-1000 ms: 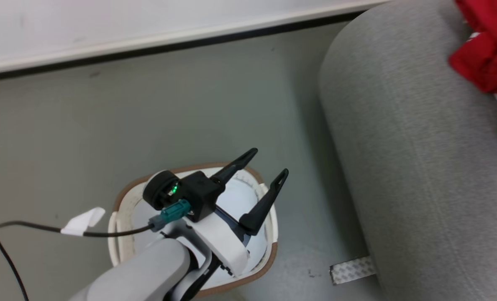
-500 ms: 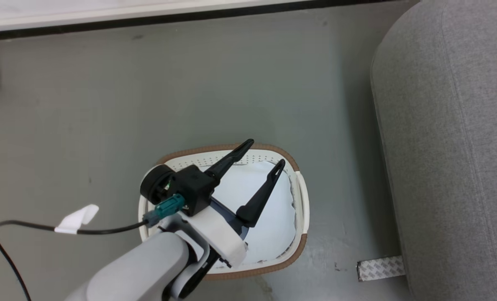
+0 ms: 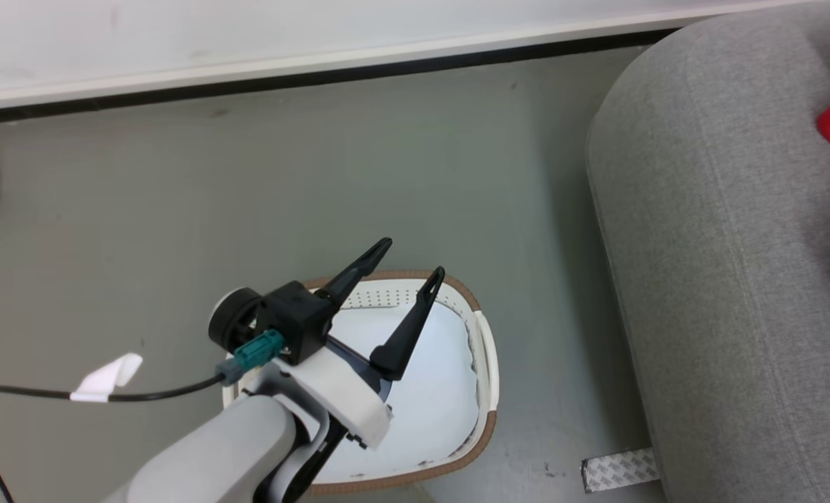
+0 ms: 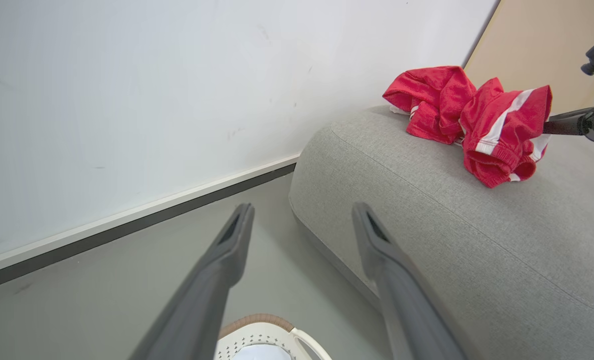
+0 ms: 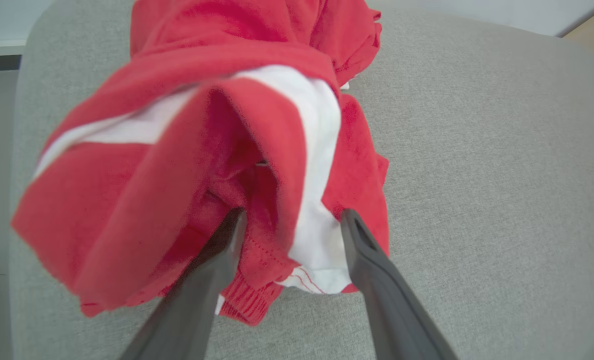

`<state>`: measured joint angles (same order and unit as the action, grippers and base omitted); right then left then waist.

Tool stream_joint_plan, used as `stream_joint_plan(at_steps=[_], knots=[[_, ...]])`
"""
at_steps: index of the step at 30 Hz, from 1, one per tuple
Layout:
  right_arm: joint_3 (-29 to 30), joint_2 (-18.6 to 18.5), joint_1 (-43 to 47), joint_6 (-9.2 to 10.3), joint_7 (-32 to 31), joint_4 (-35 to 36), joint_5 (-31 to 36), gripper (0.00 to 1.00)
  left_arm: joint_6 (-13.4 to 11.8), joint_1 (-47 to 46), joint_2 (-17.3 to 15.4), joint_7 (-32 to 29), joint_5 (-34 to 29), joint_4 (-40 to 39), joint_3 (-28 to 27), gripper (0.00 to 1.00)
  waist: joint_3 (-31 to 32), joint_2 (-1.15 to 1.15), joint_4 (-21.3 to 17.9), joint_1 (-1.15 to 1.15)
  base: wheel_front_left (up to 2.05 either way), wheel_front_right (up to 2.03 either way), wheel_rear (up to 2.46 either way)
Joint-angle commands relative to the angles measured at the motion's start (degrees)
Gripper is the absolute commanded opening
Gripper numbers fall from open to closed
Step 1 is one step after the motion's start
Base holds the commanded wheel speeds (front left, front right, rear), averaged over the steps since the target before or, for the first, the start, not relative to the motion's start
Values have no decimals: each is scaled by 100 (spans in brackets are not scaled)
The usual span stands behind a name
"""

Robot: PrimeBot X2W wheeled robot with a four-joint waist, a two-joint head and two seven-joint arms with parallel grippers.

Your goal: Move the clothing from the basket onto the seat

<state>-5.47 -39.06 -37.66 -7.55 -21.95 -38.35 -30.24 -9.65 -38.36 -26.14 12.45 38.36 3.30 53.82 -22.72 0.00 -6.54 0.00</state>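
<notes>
Bright, even light, soft shadows; close clothing (image 5: 142, 165) blurry, wide-angle distortion at wrist-view edges.

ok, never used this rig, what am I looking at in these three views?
It's a wheeled two-armed robot. The head view looks down from its head: the left end effector, two dark fingers apart, hangs empty over the cream laundry basket on the floor, a white lining sheet inside. The wrist views look along each arm's fingers. In the right wrist view the right end effector is spread open, red white-striped clothing bunched between its fingers on the grey seat. Neither appears to grip anything.
</notes>
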Motion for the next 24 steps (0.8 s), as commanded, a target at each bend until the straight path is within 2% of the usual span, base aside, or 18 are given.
stream_joint_plan(at_steps=[1,7,14,21,24], knots=[[-43,-90,161,13,-71,99,-156,100,-22,86,-39,33,8,-4,-19,100,69,0,-26,0,0,0,0],[-230,-187,564,13,-258,861,-759,100,-166,354,-171,102,136,-18,-148,100,450,0,-119,0,0,0,0],[-214,-13,796,13,366,1749,-647,100,-456,720,-416,154,294,-83,-404,100,1003,0,-99,0,0,0,0],[97,469,999,13,942,2394,-447,100,-688,1092,-570,220,588,-322,-866,100,1522,0,121,0,0,0,0],[267,836,1203,13,1248,2691,-236,100,-935,1329,-624,239,609,-307,-1042,100,1795,0,262,0,0,0,0]])
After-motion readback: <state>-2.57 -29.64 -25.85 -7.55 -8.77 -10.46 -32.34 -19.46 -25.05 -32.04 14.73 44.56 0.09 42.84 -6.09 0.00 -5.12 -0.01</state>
